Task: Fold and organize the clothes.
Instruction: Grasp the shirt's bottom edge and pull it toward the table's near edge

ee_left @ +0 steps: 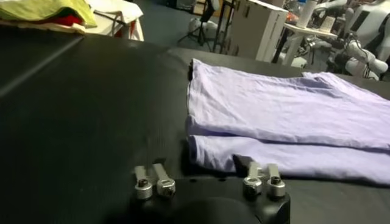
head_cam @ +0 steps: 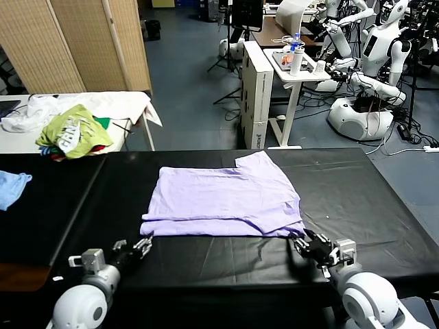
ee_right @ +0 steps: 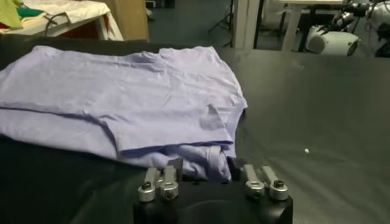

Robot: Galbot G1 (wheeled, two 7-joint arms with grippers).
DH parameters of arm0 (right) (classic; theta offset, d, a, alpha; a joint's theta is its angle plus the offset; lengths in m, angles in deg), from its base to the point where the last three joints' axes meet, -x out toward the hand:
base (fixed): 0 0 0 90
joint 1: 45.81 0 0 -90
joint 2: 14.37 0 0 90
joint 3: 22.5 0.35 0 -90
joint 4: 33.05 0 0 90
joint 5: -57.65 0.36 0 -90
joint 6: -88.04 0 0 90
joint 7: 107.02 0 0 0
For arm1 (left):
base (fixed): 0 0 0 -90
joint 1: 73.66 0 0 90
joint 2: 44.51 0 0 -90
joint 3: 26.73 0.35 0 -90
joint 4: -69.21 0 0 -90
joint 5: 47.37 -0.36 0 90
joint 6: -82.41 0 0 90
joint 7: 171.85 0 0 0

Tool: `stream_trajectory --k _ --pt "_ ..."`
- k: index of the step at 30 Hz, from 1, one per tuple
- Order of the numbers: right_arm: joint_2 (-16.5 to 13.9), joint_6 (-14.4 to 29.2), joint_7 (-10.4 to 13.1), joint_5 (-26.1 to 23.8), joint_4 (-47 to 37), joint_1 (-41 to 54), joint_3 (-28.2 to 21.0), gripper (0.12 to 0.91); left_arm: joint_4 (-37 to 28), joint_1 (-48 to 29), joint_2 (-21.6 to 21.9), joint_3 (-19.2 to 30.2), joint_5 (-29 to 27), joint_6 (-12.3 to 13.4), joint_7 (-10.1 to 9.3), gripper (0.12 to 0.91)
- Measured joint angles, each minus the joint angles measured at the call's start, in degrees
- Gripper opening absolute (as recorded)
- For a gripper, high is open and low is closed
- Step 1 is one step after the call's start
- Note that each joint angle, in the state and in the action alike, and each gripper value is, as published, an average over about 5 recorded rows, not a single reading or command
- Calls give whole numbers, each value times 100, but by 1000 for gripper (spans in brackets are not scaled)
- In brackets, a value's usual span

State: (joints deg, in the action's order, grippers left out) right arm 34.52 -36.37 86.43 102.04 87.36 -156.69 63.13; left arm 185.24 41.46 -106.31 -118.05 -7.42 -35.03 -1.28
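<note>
T-shirt [head_cam: 223,202] lies folded, long axis left-right

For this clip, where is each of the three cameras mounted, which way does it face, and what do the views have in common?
Head view: on the robot's head, looking forward and down at the black table and pale lavender thin-fabric T-shirt; left gripper and right gripper show at the near edge.
Left wrist view: on the left arm, low over the table, facing the T-shirt's near left corner; left gripper shows.
Right wrist view: on the right arm, facing the T-shirt's near right corner; right gripper shows.
Shared: all three show the T-shirt and table.
</note>
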Motion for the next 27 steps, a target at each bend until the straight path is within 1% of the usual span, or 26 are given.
stream_trajectory --k 1,2,4,6,11,19,21,22,24,25,26,27 --pt "-42 -71 8 49 48 -51 44 139 46 40 30 -12 21 -14 -36 213" --pt "-87 -144 9 89 101 -116 95 139 103 92 65 -30 43 -31 -67 180" --pt "-179 -279 4 142 219 -274 209 139 240 220 138 -82 66 -58 -107 150" --pt "-260 -390 20 163 336 -456 316 139 400 391 207 -148 49 -72 -119 150" --pt "-378 -591 151 162 634 -941 536 139 778 895 309 -300 -34 -95 -110 147" --pt "-410 -639 181 177 1047 -1491 826 139 1158 1632 371 -462 -121 -168 -97 147" --pt "-408 -669 189 182 1131 -1565 871 157 1229 1772 374 -495 -110 -193 -107 147" --pt "-409 -694 197 183 1174 -1603 898 183 1262 1828 375 -507 -97 -218 -122 147" --pt "-406 -745 235 182 1271 -1689 965 275 1324 1914 374 -526 -59 -294 -179 147" --pt "-401 -763 264 182 1321 -1731 1003 332 1354 1949 371 -538 -42 -334 -216 153" --pt "-391 -774 296 181 1373 -1777 1042 407 1383 1981 366 -553 -30 -374 -251 160" --pt "-378 -779 322 181 1428 -1824 1083 464 1414 2009 359 -572 -21 -411 -282 204"
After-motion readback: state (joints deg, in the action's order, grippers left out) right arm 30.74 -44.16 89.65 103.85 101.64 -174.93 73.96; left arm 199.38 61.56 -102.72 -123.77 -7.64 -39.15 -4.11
